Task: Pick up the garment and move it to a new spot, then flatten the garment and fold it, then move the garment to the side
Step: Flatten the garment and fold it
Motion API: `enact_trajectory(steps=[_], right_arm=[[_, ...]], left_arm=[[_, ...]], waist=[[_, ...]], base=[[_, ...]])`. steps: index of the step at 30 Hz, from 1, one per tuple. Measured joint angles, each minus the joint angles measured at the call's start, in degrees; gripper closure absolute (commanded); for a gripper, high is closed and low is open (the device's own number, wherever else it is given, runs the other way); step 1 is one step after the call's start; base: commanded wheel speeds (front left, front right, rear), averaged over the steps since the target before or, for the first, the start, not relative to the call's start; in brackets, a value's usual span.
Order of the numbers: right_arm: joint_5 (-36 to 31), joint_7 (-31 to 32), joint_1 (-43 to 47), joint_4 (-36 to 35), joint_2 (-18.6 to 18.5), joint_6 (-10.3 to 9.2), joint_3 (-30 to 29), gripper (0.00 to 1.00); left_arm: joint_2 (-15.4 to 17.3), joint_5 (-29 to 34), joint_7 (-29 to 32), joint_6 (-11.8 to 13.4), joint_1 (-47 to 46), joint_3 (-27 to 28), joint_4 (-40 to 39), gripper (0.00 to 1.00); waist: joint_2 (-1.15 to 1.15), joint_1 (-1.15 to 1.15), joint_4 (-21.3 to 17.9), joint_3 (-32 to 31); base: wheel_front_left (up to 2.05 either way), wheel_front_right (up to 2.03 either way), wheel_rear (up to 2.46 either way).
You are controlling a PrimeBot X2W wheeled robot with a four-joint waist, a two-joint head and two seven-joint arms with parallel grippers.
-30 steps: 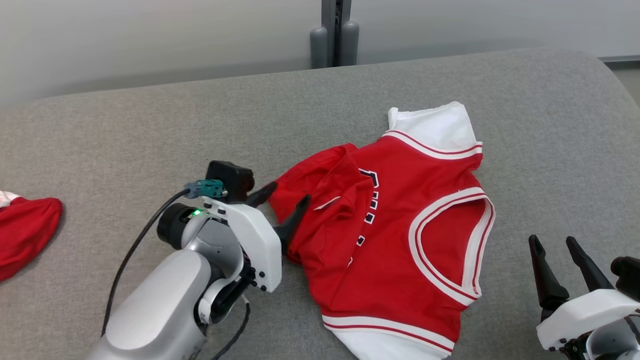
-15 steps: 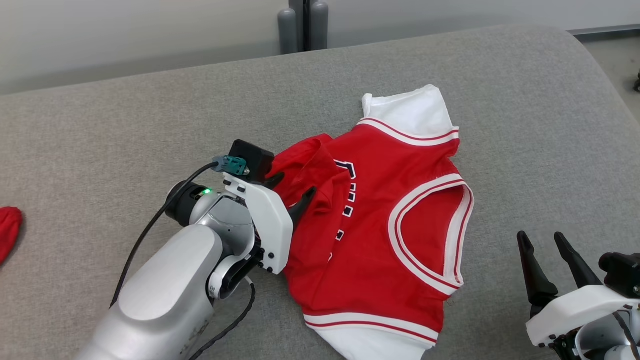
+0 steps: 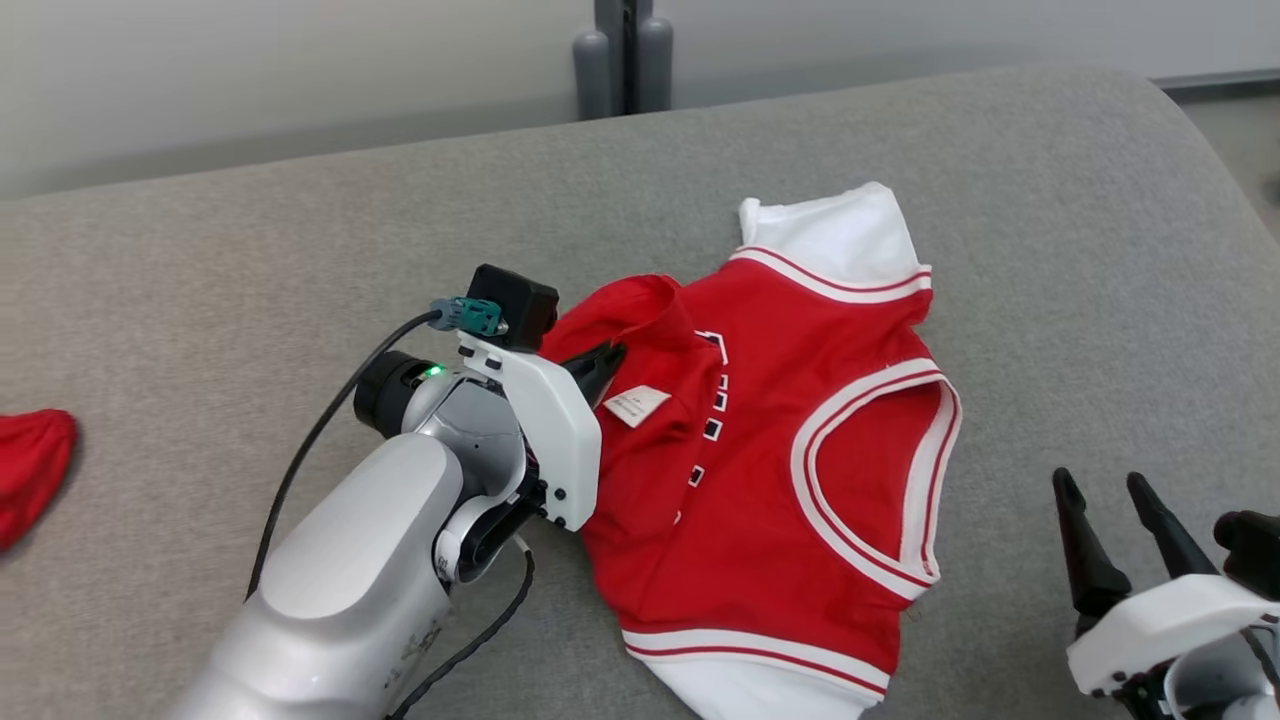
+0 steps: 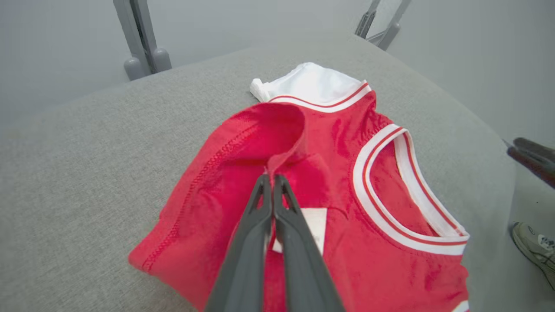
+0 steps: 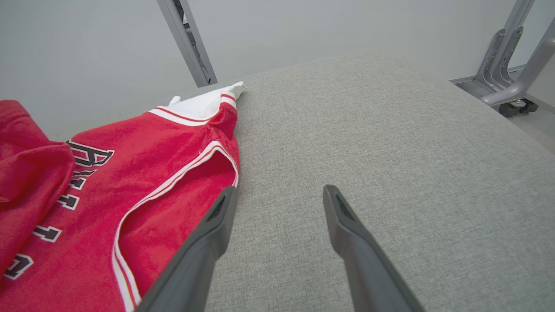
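Note:
The garment (image 3: 790, 480) is a red sleeveless jersey with white trim, lying rumpled on the grey padded table (image 3: 250, 260). Its left part is folded over, showing a white label (image 3: 637, 405). My left gripper (image 3: 603, 362) is shut on that folded red edge; in the left wrist view the two fingers (image 4: 256, 225) pinch a raised ridge of the garment (image 4: 243, 143) at their tips. My right gripper (image 3: 1105, 490) stands open at the lower right, off the cloth. In the right wrist view its fingers (image 5: 347, 234) are spread above bare grey fabric, with the garment (image 5: 130, 173) to their left.
Another red cloth (image 3: 30, 470) lies at the table's far left edge. Grey metal posts (image 3: 622, 55) stand behind the table. A shoe (image 4: 535, 249) shows on the floor past the table's right edge. Bare grey surface stretches behind and to the right of the jersey.
My left gripper pushed onto the jersey's folded left edge and closed on it, lifting a ridge and turning up the white label. The head camera shifted. The right gripper stayed open.

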Motion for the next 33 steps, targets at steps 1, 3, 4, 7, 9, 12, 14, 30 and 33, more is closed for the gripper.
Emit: enact_trajectory(steps=[1, 3, 4, 7, 9, 12, 14, 30, 33], right_arm=[[0.00, 0.04, 0.27, 0.04, -0.25, 0.00, -0.36, 0.00], [0.07, 0.36, 0.99, 0.10, -0.77, 0.00, -0.71, 0.00], [0.08, 0.69, 1.36, 0.05, -1.05, 0.00, -0.77, 0.00], [0.23, 1.31, 1.71, -0.18, -1.47, 0.00, -0.81, 0.00], [0.38, 1.85, 1.88, -0.46, -1.65, 0.00, -0.85, 0.00], [0.38, 2.40, 2.70, -0.70, -1.72, 0.00, -0.97, 0.00], [0.38, 2.80, 2.90, -0.81, -1.70, 0.00, -0.99, 0.00], [0.38, 4.38, 3.79, -2.25, -2.80, 0.00, -2.50, 0.00], [0.46, 4.79, 3.85, -2.41, -3.58, 0.00, -3.55, 0.00]], left_arm=[[-0.18, -0.56, -0.49, -0.14, 0.09, 0.34, -0.29, 1.00], [-0.22, -1.85, -1.08, -0.21, 0.75, 1.24, -1.49, 1.00], [-0.13, -2.70, -1.45, -0.23, 1.37, 1.99, -2.43, 1.00], [1.83, -4.65, -1.62, -0.15, 3.25, 3.79, -5.45, 1.00], [3.67, -6.33, -0.58, -0.11, 5.35, 4.76, -8.25, 1.00], [7.38, -7.99, 1.10, 0.34, 8.87, 5.97, -12.88, 1.00], [10.28, -9.72, 2.10, 0.66, 11.60, 7.47, -16.02, 1.00], [24.43, -15.89, 1.80, 0.88, 32.18, 12.92, -25.41, 1.00], [25.37, -15.58, 0.21, 0.44, 33.33, 13.34, -23.93, 1.00]], waist=[[0.00, 0.00, 0.46, -0.45], [0.00, 0.00, 1.54, -1.39], [0.00, 0.00, 2.20, -1.84], [0.00, 0.00, 4.20, -3.08], [0.00, 0.00, 5.54, -3.83], [0.00, 0.00, 7.44, -4.63], [0.00, 0.00, 8.43, -5.02], [0.00, 0.00, 10.39, -3.45], [0.00, 0.00, 10.45, -3.17]], base=[[0.00, 0.00, 0.00], [0.00, 0.00, 0.00], [0.00, 0.00, 0.00], [0.00, 0.00, 0.00], [0.00, 0.00, 0.00], [0.00, 0.00, 0.00], [0.00, 0.00, 0.00], [0.00, 0.00, 0.00], [0.00, 0.00, 0.00]])
